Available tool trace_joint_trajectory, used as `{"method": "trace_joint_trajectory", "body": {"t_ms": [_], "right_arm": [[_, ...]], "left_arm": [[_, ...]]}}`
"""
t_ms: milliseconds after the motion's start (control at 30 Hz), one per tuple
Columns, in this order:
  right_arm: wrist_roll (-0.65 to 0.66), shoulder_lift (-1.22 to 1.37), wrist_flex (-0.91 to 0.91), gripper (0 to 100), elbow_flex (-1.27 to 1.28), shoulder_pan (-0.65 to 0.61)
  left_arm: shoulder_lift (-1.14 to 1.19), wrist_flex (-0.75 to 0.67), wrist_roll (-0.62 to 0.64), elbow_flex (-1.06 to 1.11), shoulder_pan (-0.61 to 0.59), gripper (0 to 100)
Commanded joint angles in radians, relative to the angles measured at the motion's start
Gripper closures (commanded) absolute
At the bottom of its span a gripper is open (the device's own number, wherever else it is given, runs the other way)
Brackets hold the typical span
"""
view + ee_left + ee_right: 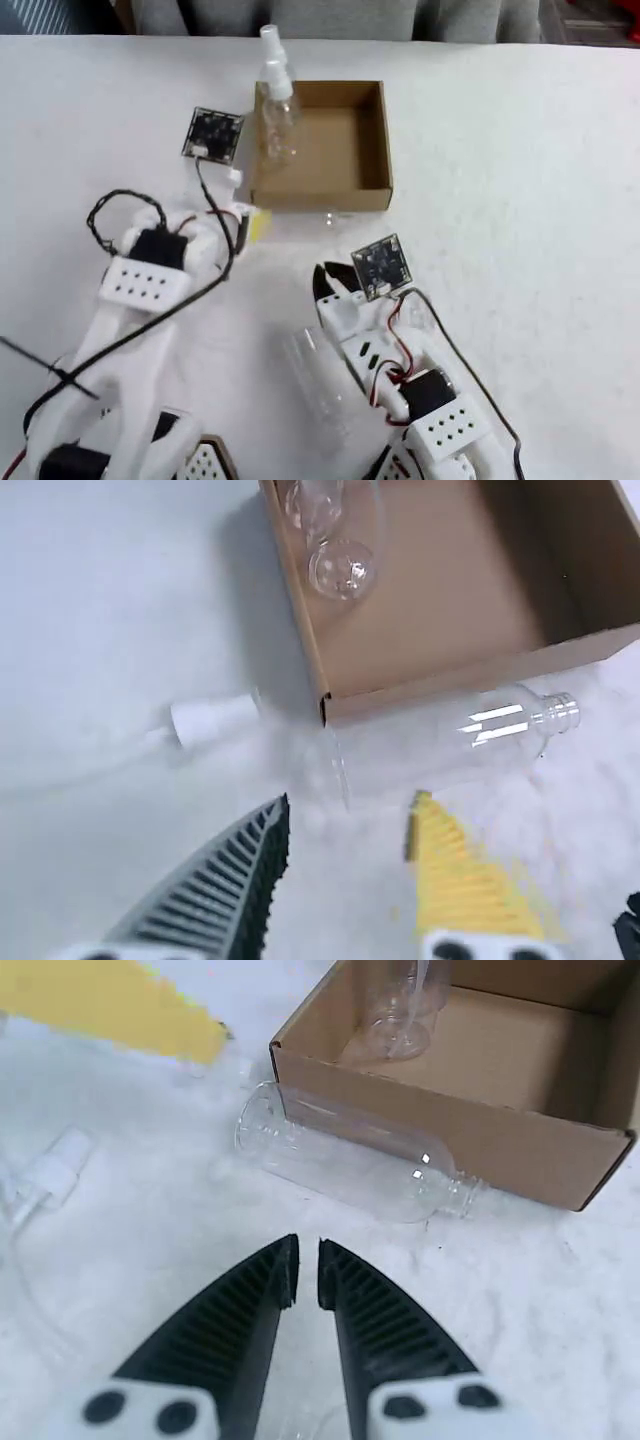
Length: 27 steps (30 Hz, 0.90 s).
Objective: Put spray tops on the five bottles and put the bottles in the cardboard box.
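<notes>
While sideways, bottle (350,1160) beside cardboard box (500,1145)

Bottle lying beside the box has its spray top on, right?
Not quite. The bottle lying beside the box has no spray top on. The right wrist view shows its neck open. A loose top lies nearby.

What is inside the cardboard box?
The box holds two clear bottles with white spray tops, standing in a corner. The floor under the bottles is bare.
</notes>
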Motion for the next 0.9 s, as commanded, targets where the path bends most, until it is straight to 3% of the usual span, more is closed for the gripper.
{"method": "trace_joint_trajectory", "body": {"t_ms": [0,133,200,300,500,633,800,867], "right_arm": [[0.011,-0.007,-0.008,97.8,-0.009,0.016],[0.023,-0.007,-0.002,97.8,-0.012,0.036],[0.106,-0.007,0.005,98.0,-0.014,0.047],[0.137,-0.002,0.116,98.1,-0.064,0.044],[0.046,0.001,0.529,97.8,-0.316,0.008],[0.046,0.001,0.628,97.8,-0.370,-0.033],[0.074,0.002,0.763,97.8,-0.477,-0.045],[0.091,0.002,0.806,97.8,-0.503,-0.056]], "left_arm": [[-0.094,0.040,-0.006,0.000,-0.008,96],[-0.124,0.115,-0.006,0.041,-0.058,97],[-0.124,0.127,-0.006,0.083,-0.081,98],[-0.124,0.115,-0.006,0.147,-0.130,98],[-0.122,-0.055,-0.008,0.282,-0.228,98],[-0.122,-0.210,-0.014,0.333,-0.303,98],[-0.120,-0.235,-0.023,0.338,-0.325,98],[-0.120,-0.235,-0.083,0.338,-0.325,98]]}}
